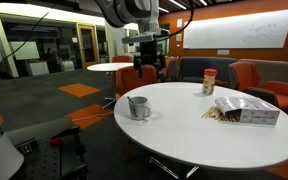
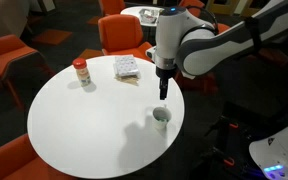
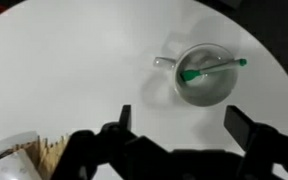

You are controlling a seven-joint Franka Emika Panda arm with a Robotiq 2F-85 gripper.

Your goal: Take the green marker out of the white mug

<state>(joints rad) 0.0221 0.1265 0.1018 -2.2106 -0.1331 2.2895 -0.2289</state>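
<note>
grn marker point(image 3: 212, 69) in mug point(image 3: 220, 93), end effector point(image 3: 181, 118) above.

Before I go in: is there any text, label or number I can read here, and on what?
Nothing is legible.
Jar label: white, print too small to read.
Packet: printing blurred.
Whiteboard: faint marks, unreadable.
Mug and marker: no markings visible.

round white table point(image 1: 184, 130) | red-lidded jar point(image 1: 209, 82) | wooden stirrer packet point(image 1: 246, 110) near jar | orange chairs point(image 2: 124, 35) around
</note>
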